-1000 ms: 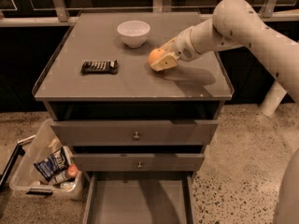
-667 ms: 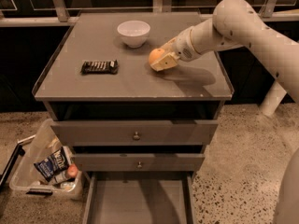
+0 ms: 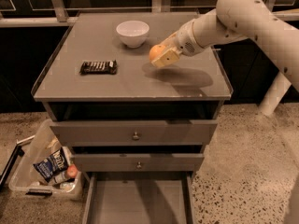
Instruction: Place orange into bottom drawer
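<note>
The orange (image 3: pixel 155 52) is held between the fingers of my gripper (image 3: pixel 163 56), a little above the grey cabinet top (image 3: pixel 93 85), right of centre. Its shadow lies on the top just below. My white arm comes in from the upper right. The bottom drawer (image 3: pixel 140 202) is pulled out at the foot of the cabinet, and its flat grey floor shows nothing in it.
A white bowl (image 3: pixel 132 32) stands at the back of the top, just left of the gripper. A dark snack bar (image 3: pixel 98 67) lies at the left. The two upper drawers with knobs (image 3: pixel 135 136) stand slightly ajar. A clear bin of snack packets (image 3: pixel 46 169) sits on the floor at left.
The gripper has risen slightly with the orange in it, so the orange now hangs just off the cabinet top. Nothing else has moved.
</note>
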`<control>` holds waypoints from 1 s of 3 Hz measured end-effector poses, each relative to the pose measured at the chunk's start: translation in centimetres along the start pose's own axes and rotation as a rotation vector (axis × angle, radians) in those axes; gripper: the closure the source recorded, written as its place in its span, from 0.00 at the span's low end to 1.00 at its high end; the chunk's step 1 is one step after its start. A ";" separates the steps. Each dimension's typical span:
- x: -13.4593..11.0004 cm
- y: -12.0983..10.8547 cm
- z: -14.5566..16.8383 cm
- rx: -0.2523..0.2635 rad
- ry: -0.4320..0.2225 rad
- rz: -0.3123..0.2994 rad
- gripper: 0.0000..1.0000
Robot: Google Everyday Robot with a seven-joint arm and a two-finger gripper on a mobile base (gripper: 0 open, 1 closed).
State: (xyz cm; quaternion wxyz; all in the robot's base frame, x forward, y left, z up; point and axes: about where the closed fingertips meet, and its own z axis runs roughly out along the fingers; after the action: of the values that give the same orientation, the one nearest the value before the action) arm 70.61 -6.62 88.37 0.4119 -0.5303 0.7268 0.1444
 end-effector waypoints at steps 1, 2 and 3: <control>-1.0 1.3 -3.8 0.018 -0.018 -0.042 1.00; -0.2 3.6 -7.5 0.022 -0.014 -0.097 1.00; 2.0 6.8 -11.7 0.044 -0.012 -0.136 1.00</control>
State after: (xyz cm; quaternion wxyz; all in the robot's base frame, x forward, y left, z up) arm 59.18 -12.83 92.59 0.4367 -0.5686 0.6894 0.1032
